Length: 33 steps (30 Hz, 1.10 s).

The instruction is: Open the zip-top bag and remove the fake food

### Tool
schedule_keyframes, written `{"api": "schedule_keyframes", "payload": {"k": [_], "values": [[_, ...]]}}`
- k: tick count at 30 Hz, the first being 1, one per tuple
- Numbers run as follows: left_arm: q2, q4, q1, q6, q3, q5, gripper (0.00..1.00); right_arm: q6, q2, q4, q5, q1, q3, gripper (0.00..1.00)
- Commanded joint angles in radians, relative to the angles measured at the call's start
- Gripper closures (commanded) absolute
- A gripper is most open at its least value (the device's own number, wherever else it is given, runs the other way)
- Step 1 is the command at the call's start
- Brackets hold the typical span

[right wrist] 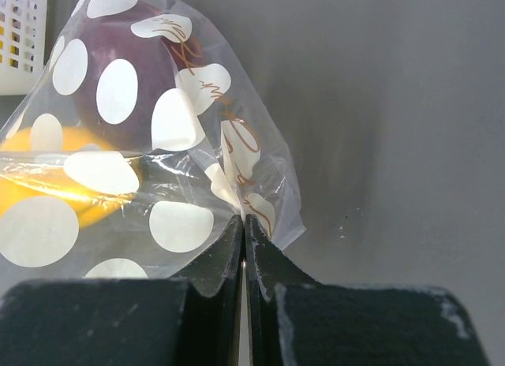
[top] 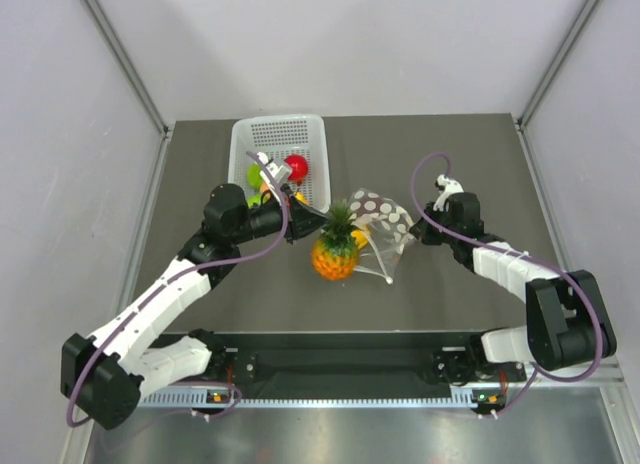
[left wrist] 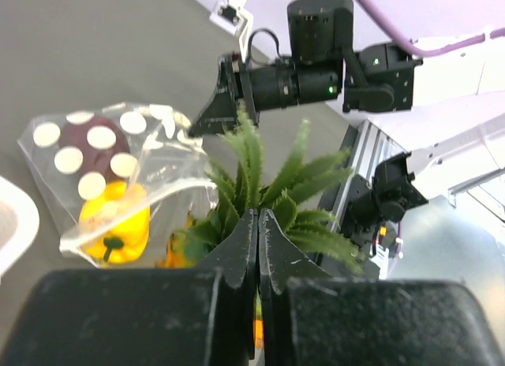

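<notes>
The zip-top bag (top: 383,222), clear with cream dots, lies at mid-table. My right gripper (top: 412,234) is shut on the bag's right corner (right wrist: 260,208), the jaws (right wrist: 243,218) pinching the plastic. Inside the bag (left wrist: 110,177) sit a maroon piece (right wrist: 134,62) and a yellow pepper (left wrist: 114,224). The orange pineapple (top: 335,256) hangs in the air by the bag's left edge, its green leafy top (left wrist: 260,173) pointing toward the left arm. My left gripper (top: 300,222) is shut on those leaves, with green showing between the closed tips (left wrist: 258,212).
A white perforated basket (top: 280,134) stands behind the left gripper with a red apple (top: 297,167) and green pieces in it. The basket's corner (right wrist: 20,35) shows in the right wrist view. Grey walls enclose the dark table (top: 480,164) on three sides.
</notes>
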Motion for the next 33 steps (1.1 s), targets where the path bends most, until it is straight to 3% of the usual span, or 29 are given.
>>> {"api": "schedule_keyframes", "payload": {"k": [1,9,20,28,33], "values": [[0.040,0.155,0.009,-0.035,0.042,0.003,1.00,-0.014,0.011,0.043,-0.015,-0.018,0.007,1.00],[0.075,0.034,0.043,0.001,0.173,-0.011,1.00,-0.019,0.013,0.043,-0.021,-0.018,0.002,1.00],[0.075,-0.098,0.245,-0.028,0.277,0.047,1.00,-0.023,0.036,0.063,-0.034,-0.018,0.002,1.00],[0.202,0.096,0.448,-0.138,0.302,0.087,1.00,-0.026,0.044,0.063,-0.060,-0.018,0.007,1.00],[0.330,0.211,0.489,-0.144,0.348,-0.028,1.00,-0.025,0.038,0.064,-0.066,-0.018,0.004,1.00]]}}
